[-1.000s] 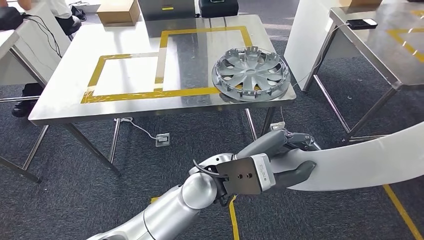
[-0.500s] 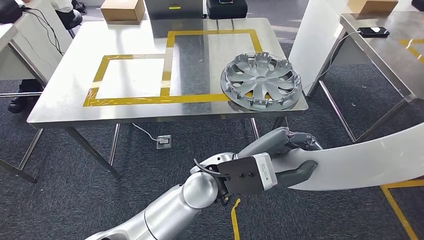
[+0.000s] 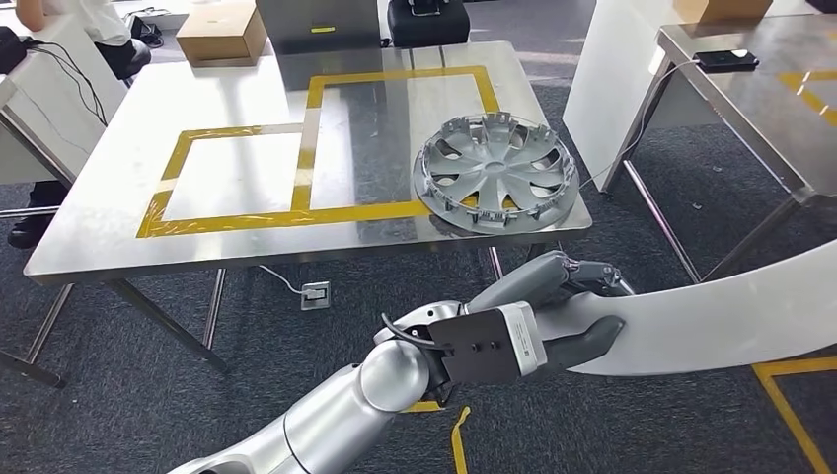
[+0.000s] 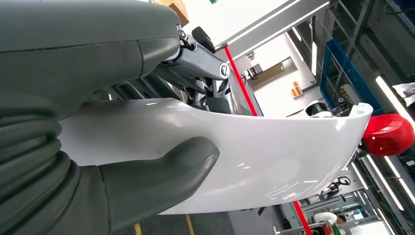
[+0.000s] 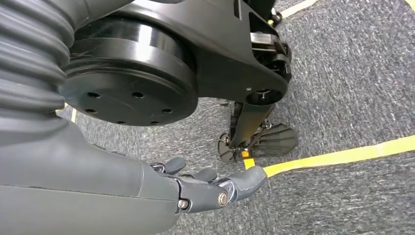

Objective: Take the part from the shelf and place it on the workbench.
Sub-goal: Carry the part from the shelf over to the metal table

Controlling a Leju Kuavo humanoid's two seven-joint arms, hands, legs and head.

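While the left robot hand (image 3: pixel 568 316) grips the long white curved part (image 3: pixel 730 316) at about 5 o'clock in the head view, thumb under its lower edge and fingers over the top, the part runs out to the right edge of the picture. In the left wrist view the same robot hand (image 4: pixel 112 147) is clamped on the part (image 4: pixel 254 152), the thick thumb pressed against its glossy face. The right robot hand (image 5: pixel 210 188) hangs low over the grey carpet (image 5: pixel 352 88) near a yellow floor line (image 5: pixel 342 156), holding nothing, its fingers lying loosely extended and a little apart.

Compared with half a second back, the grip looks unchanged, but the whole scene has slid: the desk (image 3: pixel 109 252) now sits a little further left and lower in the frame. That is the camera moving with the walking robot, not the things on the desk shifting.

Further out, at about 12 o'clock, the steel desk carries yellow tape rectangles (image 3: pixel 296 148) and a silver hubcap (image 3: pixel 494 173) close to its near right corner. A cardboard box (image 3: pixel 222 35) lies beyond its far edge.

So the part is off the shelf and in transit. I judge that the approach is still under way, with the placing yet to come; the hubcap crowds the nearest corner, so the taped area looks the safer landing spot.
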